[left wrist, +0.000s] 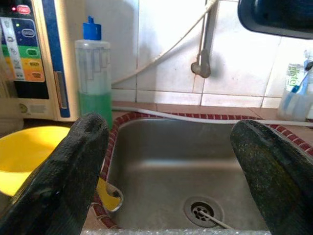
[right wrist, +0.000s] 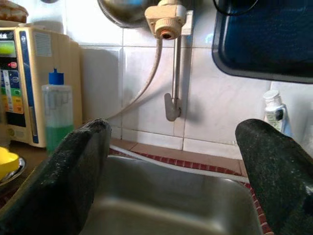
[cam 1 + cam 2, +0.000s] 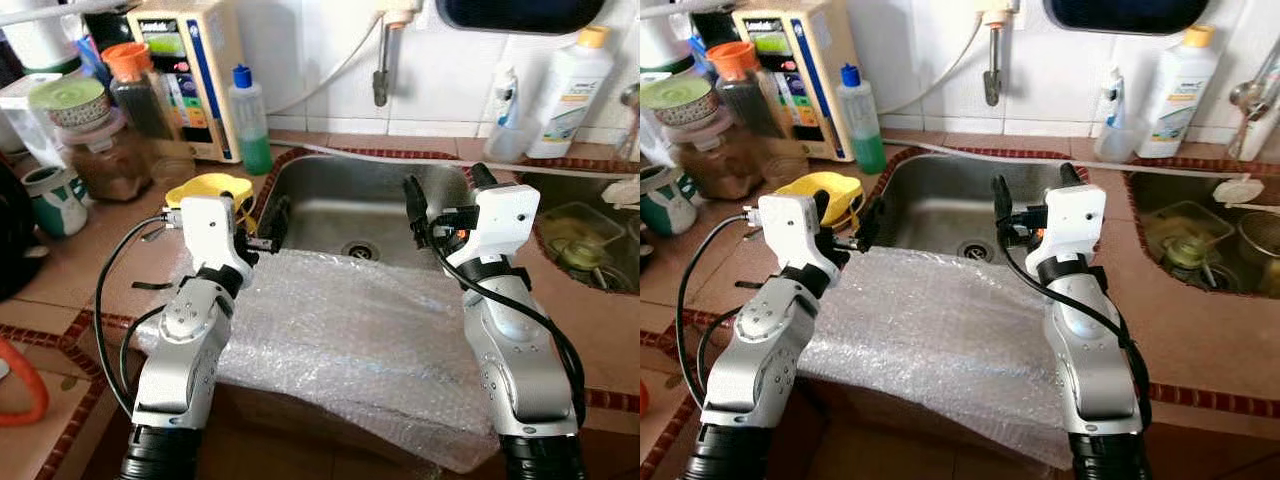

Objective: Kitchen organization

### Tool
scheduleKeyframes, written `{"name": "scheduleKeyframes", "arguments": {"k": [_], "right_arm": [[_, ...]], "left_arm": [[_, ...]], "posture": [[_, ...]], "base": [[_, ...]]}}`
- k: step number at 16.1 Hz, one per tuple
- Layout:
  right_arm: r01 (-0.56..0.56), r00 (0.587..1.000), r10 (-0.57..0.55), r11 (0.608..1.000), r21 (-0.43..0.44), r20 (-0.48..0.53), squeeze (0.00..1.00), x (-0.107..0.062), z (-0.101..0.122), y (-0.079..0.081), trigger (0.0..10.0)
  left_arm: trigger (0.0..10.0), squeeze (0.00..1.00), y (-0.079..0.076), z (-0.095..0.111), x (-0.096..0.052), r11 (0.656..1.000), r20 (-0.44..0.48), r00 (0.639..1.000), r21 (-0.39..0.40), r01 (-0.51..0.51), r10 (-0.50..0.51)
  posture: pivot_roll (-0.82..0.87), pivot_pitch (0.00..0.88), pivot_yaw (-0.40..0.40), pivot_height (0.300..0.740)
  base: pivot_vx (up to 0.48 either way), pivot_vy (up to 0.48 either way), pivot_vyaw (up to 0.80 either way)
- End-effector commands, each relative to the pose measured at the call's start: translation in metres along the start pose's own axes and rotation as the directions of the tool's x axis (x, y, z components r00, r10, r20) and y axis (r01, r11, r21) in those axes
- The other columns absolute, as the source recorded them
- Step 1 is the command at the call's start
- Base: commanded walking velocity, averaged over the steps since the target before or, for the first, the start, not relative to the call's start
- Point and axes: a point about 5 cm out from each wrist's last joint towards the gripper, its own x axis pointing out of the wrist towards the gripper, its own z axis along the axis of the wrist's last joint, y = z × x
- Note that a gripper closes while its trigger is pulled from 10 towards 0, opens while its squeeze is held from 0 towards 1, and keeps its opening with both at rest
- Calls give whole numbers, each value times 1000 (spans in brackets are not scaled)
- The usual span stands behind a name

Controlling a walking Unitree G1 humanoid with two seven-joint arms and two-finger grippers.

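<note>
The clear sheet of bubble wrap (image 3: 330, 340) drapes over the stainless steel sink's (image 3: 330, 195) near rim; being limp and slick, it could slide into the basin or off the counter. Above that rim, the left gripper (image 3: 268, 235) and right gripper (image 3: 445, 205) hover spread wide, empty.

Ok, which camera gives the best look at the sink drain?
The left wrist view: the drain sits close and sharp on the sink floor, between the open left gripper fingers. Both eye views show it smaller, just beyond the bubble wrap. The right wrist view looks higher, at the tap.
</note>
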Motion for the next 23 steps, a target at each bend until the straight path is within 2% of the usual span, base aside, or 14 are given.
{"name": "scheduleKeyframes", "arguments": {"k": [1,8,23], "right_arm": [[-3,1000,3,1000,-10,22,0,3,5,-1,10000],[1,1000,-1,1000,-11,21,0,2,5,-1,10000],[4,1000,-4,1000,-8,14,0,2,3,-1,10000]], "left_arm": [[10000,0,0,3,1,1000,14,1000,5,9,-9],[10000,0,-3,3,1,1000,16,1000,-8,15,-14],[10000,0,-3,-3,1,1000,-26,1000,-24,-15,15]], "posture": [[-15,1,98,740],[-18,5,102,740],[-16,5,101,740]], "base": [[296,0,0],[316,0,0],[0,0,0]]}}
